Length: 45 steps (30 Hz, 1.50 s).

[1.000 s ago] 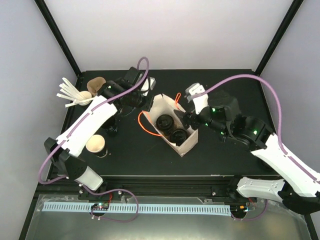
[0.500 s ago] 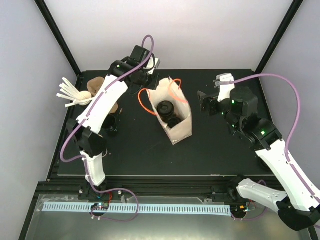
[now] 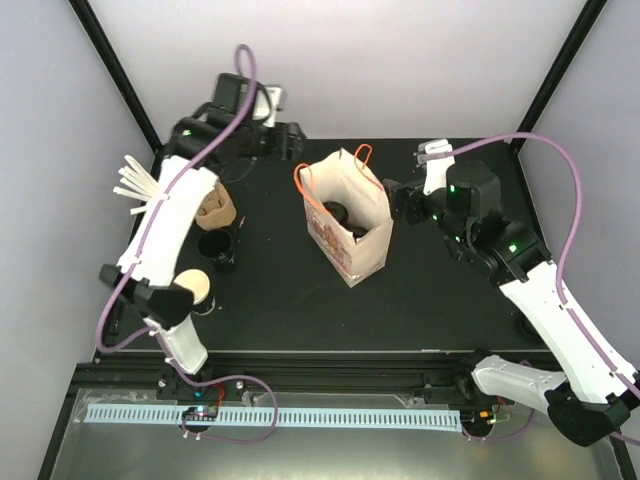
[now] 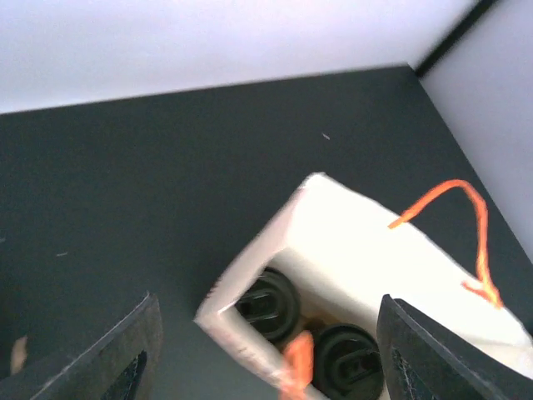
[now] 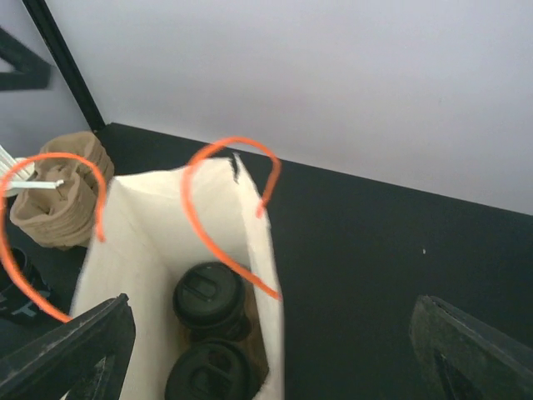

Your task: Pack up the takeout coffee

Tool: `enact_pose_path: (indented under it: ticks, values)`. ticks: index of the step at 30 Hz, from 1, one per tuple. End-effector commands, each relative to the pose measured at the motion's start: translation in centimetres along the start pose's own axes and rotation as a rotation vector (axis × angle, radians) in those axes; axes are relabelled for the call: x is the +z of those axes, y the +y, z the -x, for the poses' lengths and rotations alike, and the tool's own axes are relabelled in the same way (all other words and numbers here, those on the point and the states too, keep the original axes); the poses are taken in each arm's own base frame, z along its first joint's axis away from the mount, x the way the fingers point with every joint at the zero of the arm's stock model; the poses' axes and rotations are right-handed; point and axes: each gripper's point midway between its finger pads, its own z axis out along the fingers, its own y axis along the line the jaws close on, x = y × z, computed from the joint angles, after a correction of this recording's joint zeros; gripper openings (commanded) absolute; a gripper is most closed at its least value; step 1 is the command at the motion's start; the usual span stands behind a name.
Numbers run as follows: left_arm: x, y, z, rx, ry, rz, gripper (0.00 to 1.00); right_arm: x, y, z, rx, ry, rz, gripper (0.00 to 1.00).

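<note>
LEFT: left gripper (image 3: 285,142) is hovering by the far edge, jaws spread, empty | CENTRE: paper bag (image 3: 355,240) is standing mid-bench, holding two lidded coffee cups (image 5: 206,296) | RIGHT: right gripper (image 3: 398,203) is hanging just beside the bag, jaws spread, empty | ADVICE: likely best clearing arms upward, avoiding the orange handles (image 5: 237,140), so nothing is tipping

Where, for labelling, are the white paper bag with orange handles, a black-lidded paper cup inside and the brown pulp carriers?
white paper bag with orange handles (image 3: 360,250): top external view, wall.
black-lidded paper cup (image 5: 208,297): right wrist view, lid top.
brown pulp carriers (image 3: 214,210): top external view, top.
</note>
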Motion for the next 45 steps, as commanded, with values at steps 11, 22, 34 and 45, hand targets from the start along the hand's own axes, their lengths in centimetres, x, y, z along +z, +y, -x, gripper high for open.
enact_pose_path:
  ticks: [11,22,34,45]
  values:
    - [-15.5,22.9,-9.7,-0.883,-0.387,0.295,0.74,0.3,1.3,2.1,0.032,-0.024,0.068,0.93]
    - [-17.2,30.5,-12.6,-1.159,-0.415,0.489,0.75,0.3,1.1,1.4,0.044,-0.013,0.062,0.94]
    - [-12.7,36.8,-14.1,-1.472,-0.360,0.508,0.65,-1.0,0.3,0.9,0.034,-0.053,0.035,0.96]
    - [-10.0,39.8,-14.3,-1.512,-0.325,0.505,0.55,0.0,0.3,0.9,-0.022,-0.044,0.024,0.98]
